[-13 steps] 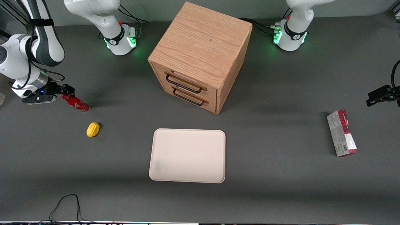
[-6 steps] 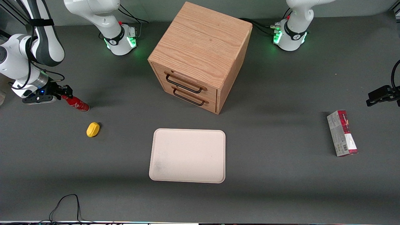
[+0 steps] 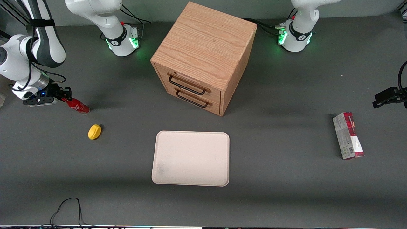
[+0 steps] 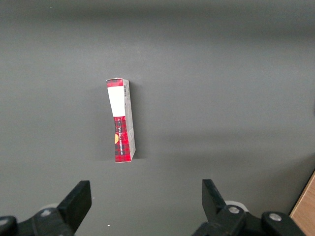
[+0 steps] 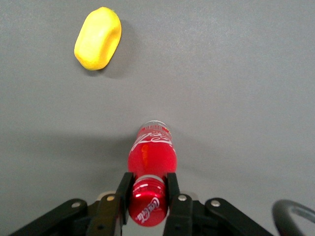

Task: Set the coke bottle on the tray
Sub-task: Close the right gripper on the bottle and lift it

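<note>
The coke bottle [image 3: 76, 106], red with white script, stands upright on the table toward the working arm's end. My right gripper [image 3: 65, 95] is shut on its cap and neck. In the right wrist view both fingers [image 5: 125, 189] press the red cap of the coke bottle [image 5: 151, 157] from either side. The cream tray [image 3: 190, 158] lies flat nearer the front camera than the wooden drawer cabinet, well apart from the bottle.
A yellow oval object [image 3: 94, 131] lies on the table near the bottle, nearer the front camera; it also shows in the right wrist view [image 5: 98, 38]. A wooden two-drawer cabinet [image 3: 203, 57] stands mid-table. A red-and-grey carton [image 3: 348, 135] lies toward the parked arm's end.
My gripper has closed onto the bottle's cap.
</note>
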Available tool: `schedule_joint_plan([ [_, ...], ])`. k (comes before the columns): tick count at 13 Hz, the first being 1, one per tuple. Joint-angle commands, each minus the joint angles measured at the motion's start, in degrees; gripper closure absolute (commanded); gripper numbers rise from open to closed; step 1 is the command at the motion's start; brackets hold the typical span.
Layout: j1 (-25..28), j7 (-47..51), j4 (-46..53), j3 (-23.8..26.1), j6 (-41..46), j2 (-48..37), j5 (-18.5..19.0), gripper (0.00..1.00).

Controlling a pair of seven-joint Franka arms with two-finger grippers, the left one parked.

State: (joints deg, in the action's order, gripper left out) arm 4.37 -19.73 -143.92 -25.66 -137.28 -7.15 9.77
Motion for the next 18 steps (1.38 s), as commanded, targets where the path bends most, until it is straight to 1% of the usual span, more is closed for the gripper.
schedule_joint_plan([
  [1,0.73,1.10,1.45,0.17,2.44,-1.10,-0.81,1.00],
  [2,0.73,1.10,4.41,0.87,6.03,-1.46,-0.81,1.00],
  [3,0.64,1.18,8.88,2.79,13.11,-1.20,-0.81,1.00],
  [4,0.64,1.18,14.40,3.59,20.49,-0.67,-0.98,1.00],
  [5,0.64,1.27,20.03,3.69,27.09,0.11,-1.59,1.00],
  [6,0.64,1.18,24.87,3.69,32.64,0.47,-3.17,1.00],
  [7,0.64,1.27,29.27,4.21,37.04,0.56,-4.14,1.00],
  [8,0.64,1.71,33.58,4.57,41.26,1.08,-4.23,1.00],
  [11,0.47,3.21,51.48,6.15,55.41,7.65,-4.58,1.00],
  [12,0.46,3.21,57.47,6.15,59.55,10.73,-5.46,1.00],
  [13,0.46,3.21,61.62,6.15,62.28,13.19,-6.25,1.00],
  [14,0.46,3.29,63.83,6.24,63.27,14.44,-6.61,1.00],
  [16,0.46,4.86,65.08,7.37,63.37,15.32,-7.13,1.00],
  [18,0.29,10.21,68.93,9.31,63.54,18.73,-9.85,1.00],
])
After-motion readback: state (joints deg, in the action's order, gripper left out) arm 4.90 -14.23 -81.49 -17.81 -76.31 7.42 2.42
